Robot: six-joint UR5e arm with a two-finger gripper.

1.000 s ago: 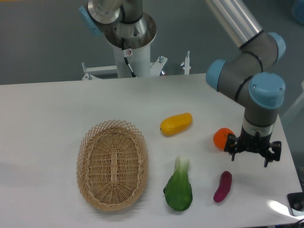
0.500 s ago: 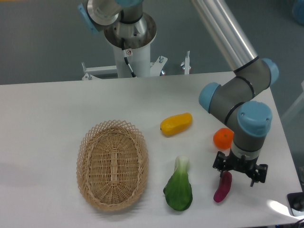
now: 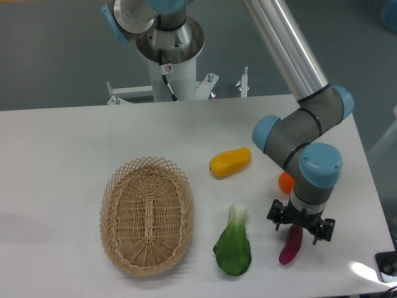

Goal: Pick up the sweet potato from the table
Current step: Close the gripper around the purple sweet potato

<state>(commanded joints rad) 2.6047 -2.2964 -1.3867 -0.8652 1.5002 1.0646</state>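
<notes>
**1 tuber under my fingers, grasp not yet made**

My gripper [image 3: 301, 227] hung in the lower right of the frame, directly over the upper end of the sweet potato [image 3: 289, 246]. Its 2 fingers stood spread, 1 to each side of that end, and nothing was pinched between them. Whether the tips touched the table [image 3: 62, 143] I could not tell from this view.

The sweet potato lay flat on the white surface, slim and slightly curved, its lower end pointing toward the bottom edge. The green leafy vegetable [image 3: 234, 245] lay just to its left, well clear of my fingers. The orange [image 3: 285, 182] sat just above, mostly hidden behind my wrist. The yellow fruit [image 3: 230, 161] lay near the middle, and the wicker basket [image 3: 147, 214] at lower left.

I judged this the approach step, close to its end. The next move called for settling low enough to bracket the tuber across its narrow width, then closing gently, since a slim rounded body could roll or squirt out sideways.
</notes>
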